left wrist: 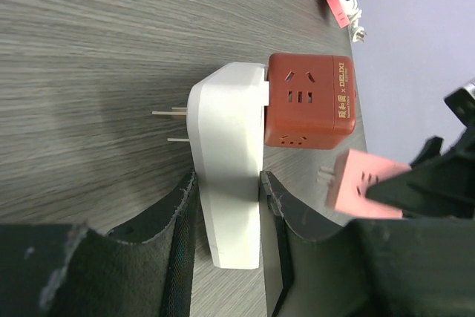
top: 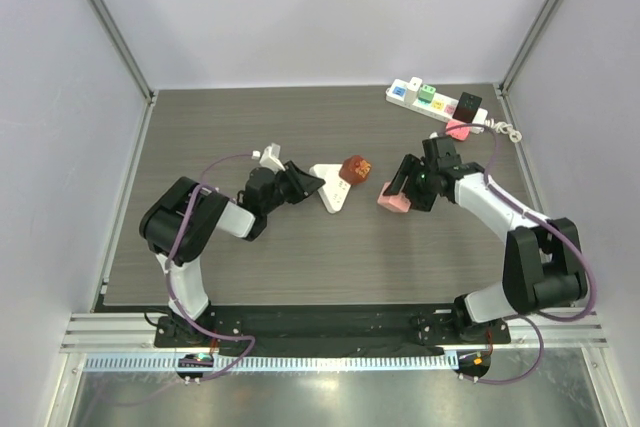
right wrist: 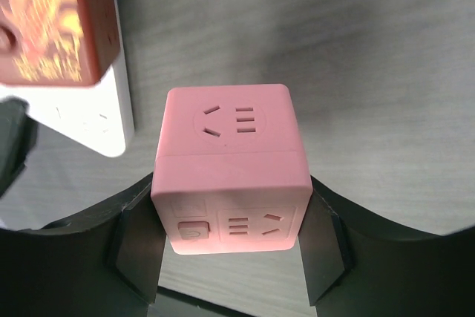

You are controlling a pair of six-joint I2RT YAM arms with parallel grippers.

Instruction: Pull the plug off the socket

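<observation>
A white wedge-shaped socket adapter (top: pixel 330 190) is held above mid-table with a red-brown cube plug (top: pixel 354 168) seated in its far end. My left gripper (top: pixel 311 185) is shut on the adapter's narrow end; in the left wrist view its fingers (left wrist: pixel 185 206) press both sides of the adapter (left wrist: pixel 223 139), with the red-brown cube (left wrist: pixel 310 102) beyond. My right gripper (top: pixel 399 192) is shut on a pink cube plug (top: pixel 392 200), which is apart from the adapter. In the right wrist view the pink cube (right wrist: pixel 231 165) sits between the pads (right wrist: pixel 137 246).
A white power strip (top: pixel 432 104) with coloured cubes and a black cube (top: pixel 470 106) lies at the back right, its coiled white cable (top: pixel 506 131) beside it. The adapter's bare prongs (left wrist: pixel 169 113) point down. Grey walls enclose the table.
</observation>
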